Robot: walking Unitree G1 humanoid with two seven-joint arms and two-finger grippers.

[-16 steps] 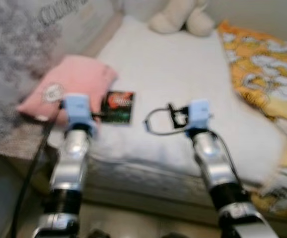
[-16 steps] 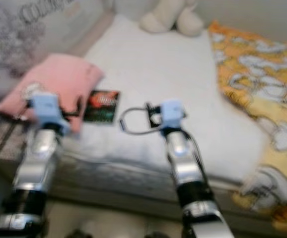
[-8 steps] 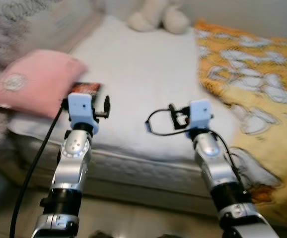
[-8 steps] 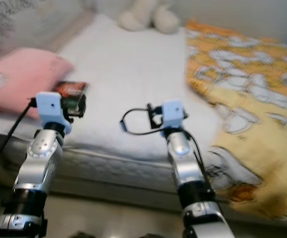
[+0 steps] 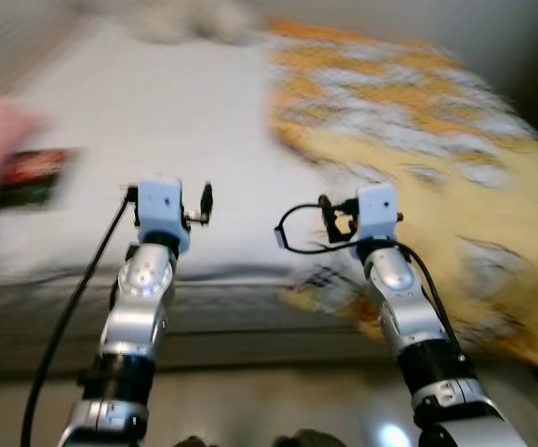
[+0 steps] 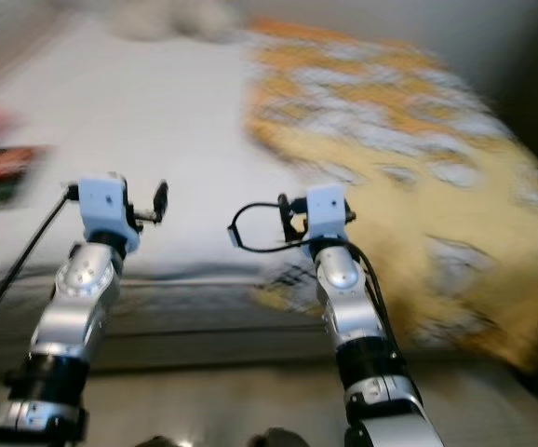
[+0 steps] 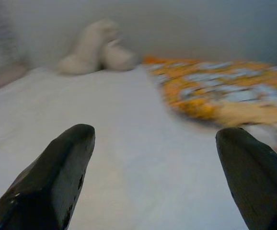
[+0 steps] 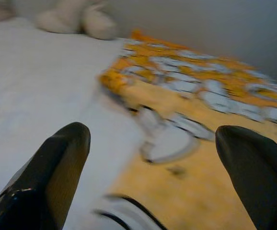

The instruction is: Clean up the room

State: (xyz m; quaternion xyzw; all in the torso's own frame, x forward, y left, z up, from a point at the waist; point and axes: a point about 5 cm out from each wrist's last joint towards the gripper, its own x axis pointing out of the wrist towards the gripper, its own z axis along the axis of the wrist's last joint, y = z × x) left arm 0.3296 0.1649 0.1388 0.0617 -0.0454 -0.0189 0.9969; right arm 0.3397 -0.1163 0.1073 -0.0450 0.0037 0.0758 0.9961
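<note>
Both hands, left hand (image 7: 153, 182) and right hand (image 8: 153, 177), hover wide open and empty over the bed (image 5: 157, 121), yellow blanket (image 5: 418, 158) beneath the right.

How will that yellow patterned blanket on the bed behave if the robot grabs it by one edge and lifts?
The yellow blanket lies rumpled and drapes over the edge of the bed, so it will probably sag and trail, not lift flat. It covers much of the bed, so it is likely bulky. The right gripper has open jaws and may pinch only a fold.
</note>
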